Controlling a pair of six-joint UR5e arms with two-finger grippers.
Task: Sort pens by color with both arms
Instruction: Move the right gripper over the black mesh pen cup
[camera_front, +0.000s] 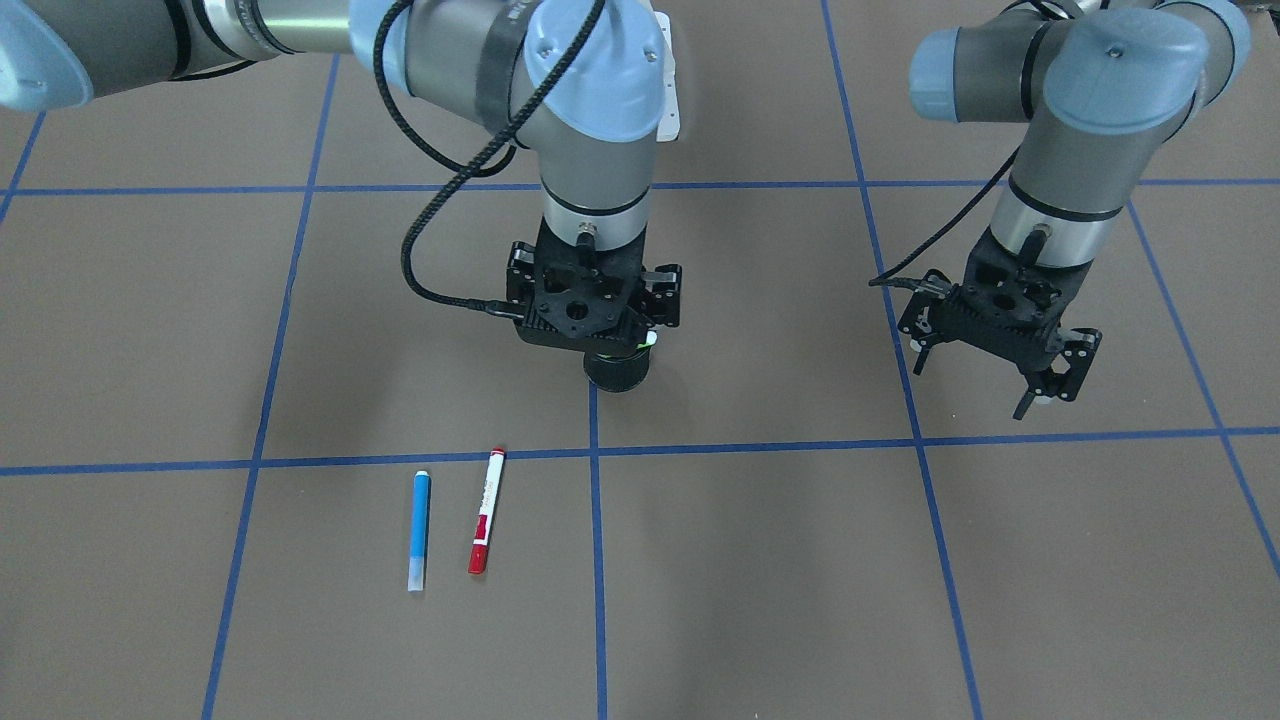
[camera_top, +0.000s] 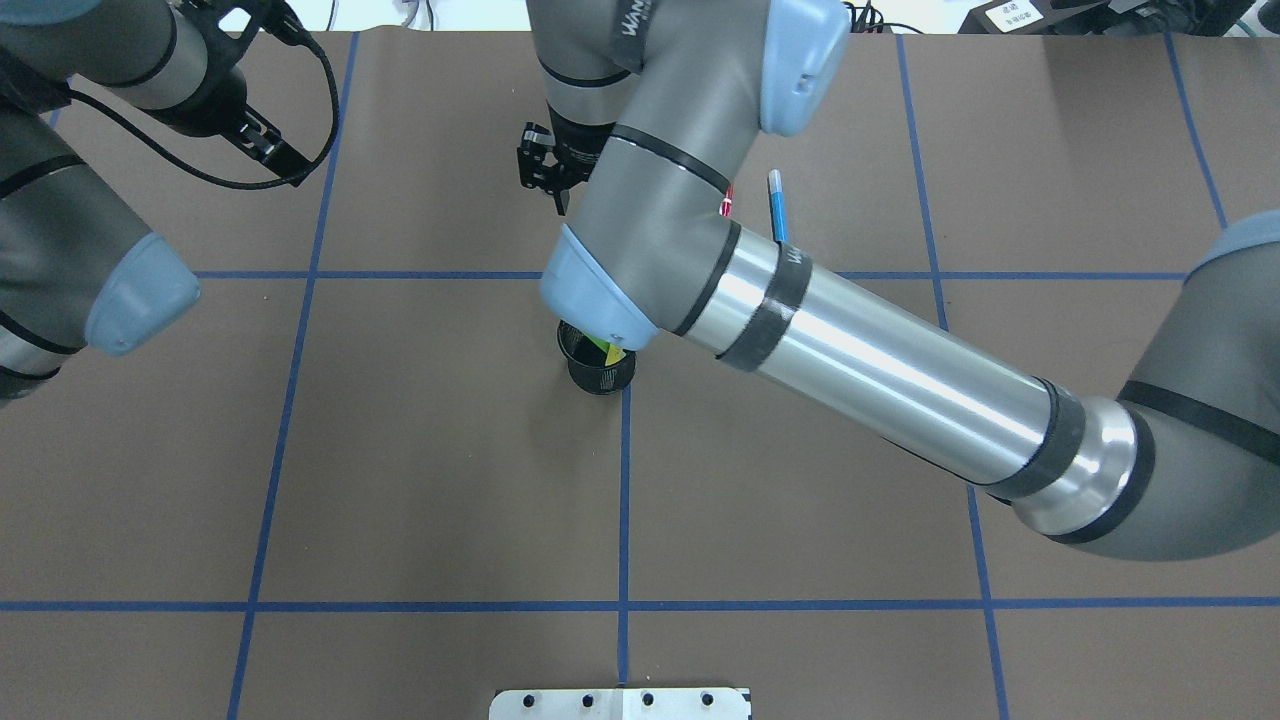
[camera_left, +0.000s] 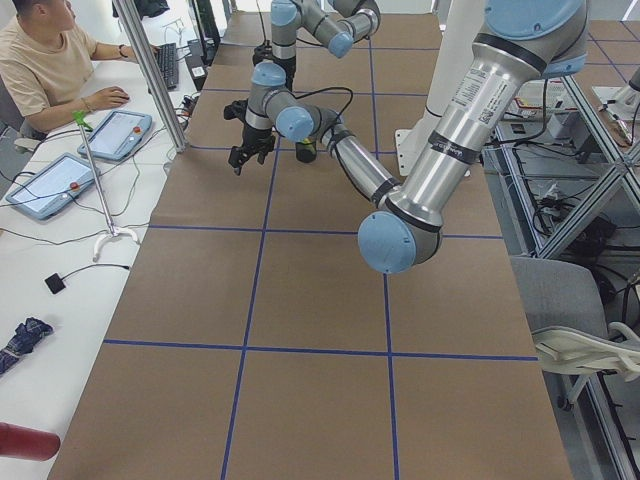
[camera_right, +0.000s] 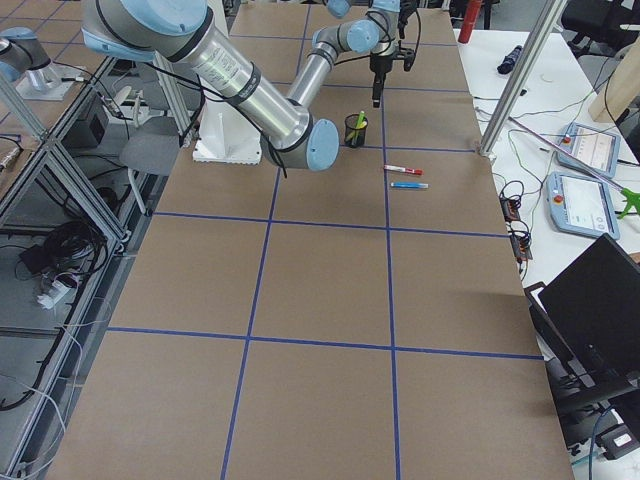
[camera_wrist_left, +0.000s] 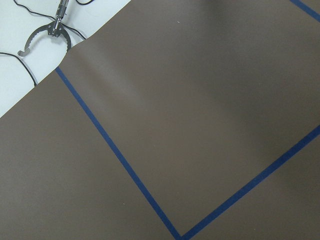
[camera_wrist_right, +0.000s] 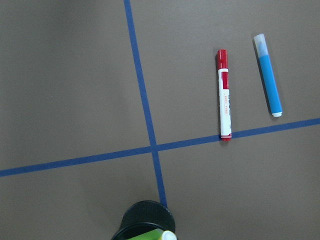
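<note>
Exterior front-facing view: found 2 pens lying flat on the brown paper-covered table (camera_front: 150, 330): a slim blue highlighter with a clear cap (camera_front: 420, 530) and, just beside it, a white-barrelled red-capped marker (camera_front: 487, 510). Roughly parallel, not touching. Saw the marker's butt end reaching a blue tape line (camera_front: 760, 445). Spotted a black mesh cup (camera_front: 618, 378) past that line, holding a light green highlighter (camera_wrist_right: 146, 236) and, in the overhead view, a yellow patch beside it, likely the yellow highlighter (camera_top: 616, 355).

Found the right arm's black 2-finger gripper (camera_top: 545, 175) hanging high above the table near the cup, with nothing visible in it. Found its fingers standing wide apart. Found the left arm's black gripper (camera_front: 980, 380) well off to the side over bare table, spread wide and empty.

Judged the 2 loose pens light, rigid and smooth-barrelled, so prone to roll or skid under any sideways nudge. Judged mid-barrel the best place to pinch, closing across the width and clear of the caps, which might pull off. Noted how low both sat, so would want fingertips brought right down to the surface on either side. Noted the narrow gap between them as a risk of bumping the neighbour.
</note>
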